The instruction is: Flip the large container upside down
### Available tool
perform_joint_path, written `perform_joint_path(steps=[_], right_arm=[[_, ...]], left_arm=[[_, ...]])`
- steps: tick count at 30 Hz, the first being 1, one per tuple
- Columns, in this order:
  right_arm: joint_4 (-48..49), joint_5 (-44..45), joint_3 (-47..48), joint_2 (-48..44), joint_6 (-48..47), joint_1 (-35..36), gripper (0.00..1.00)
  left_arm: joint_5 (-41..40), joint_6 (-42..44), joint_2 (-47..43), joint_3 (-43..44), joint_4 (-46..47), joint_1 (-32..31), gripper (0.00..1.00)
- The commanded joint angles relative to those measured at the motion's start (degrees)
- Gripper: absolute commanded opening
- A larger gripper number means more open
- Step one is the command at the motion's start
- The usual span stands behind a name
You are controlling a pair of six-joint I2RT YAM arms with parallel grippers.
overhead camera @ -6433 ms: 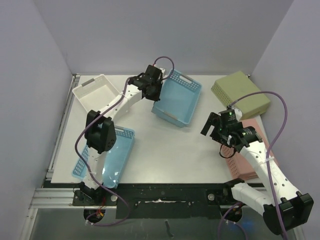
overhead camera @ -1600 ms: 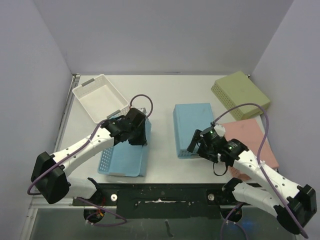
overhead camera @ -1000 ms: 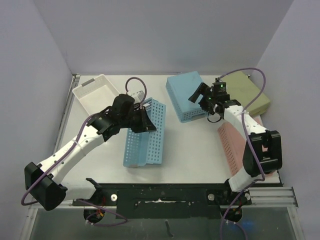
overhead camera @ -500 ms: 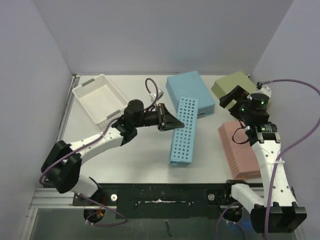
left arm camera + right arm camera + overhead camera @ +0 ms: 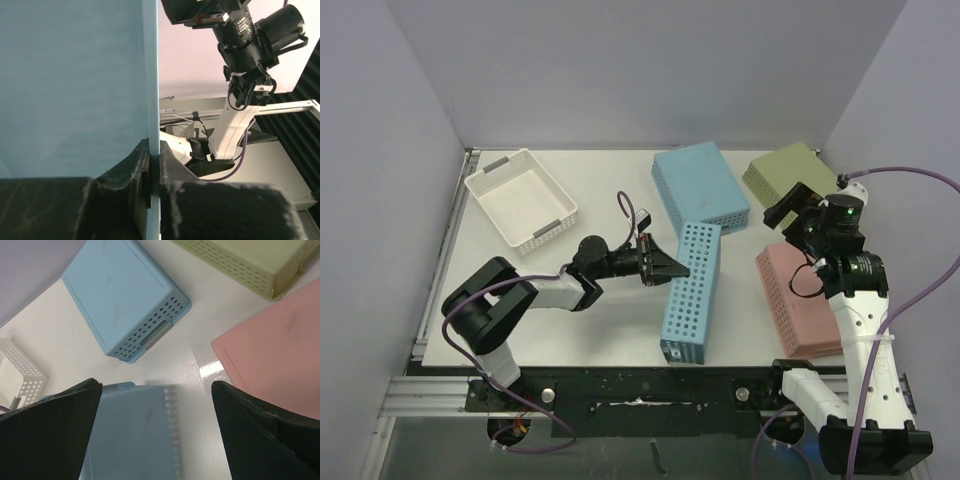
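Note:
The large container is a light blue perforated basket, tipped up on one long side in the middle of the table, its holed wall facing the camera. My left gripper is shut on its rim from the left; in the left wrist view the fingers pinch the thin blue wall. My right gripper hangs open above the table's right side, holding nothing. In the right wrist view the container's flat bottom shows between and below the right gripper.
A second blue basket lies upside down at the back centre. An upside-down green basket is at back right, an upside-down pink one at right. A white basket sits upright at back left.
The held blue container has shifted a little toward the near edge and stands steeper on its side. The left arm has folded back and risen. The right arm has hardly moved.

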Motion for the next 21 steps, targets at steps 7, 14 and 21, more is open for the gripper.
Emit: perform_joint_path(steps=[7, 14, 21], right_arm=[[-1.11, 1.20, -1.85, -1.38, -1.76, -0.27, 0.98], [-1.91, 1.85, -3.09, -1.86, -2.25, -0.24, 0.98], [-2.07, 1.69, -3.63, -1.73, -2.83, -0.28, 0.97]], left_arm=[[3.17, 7.40, -2.64, -5.07, -2.48, 4.23, 0.31], [3.21, 25.84, -9.79, -2.94, -31.91, 8.68, 0.42], [-4.44, 49.43, -13.67, 6.33, -71.30, 13.41, 0.43]])
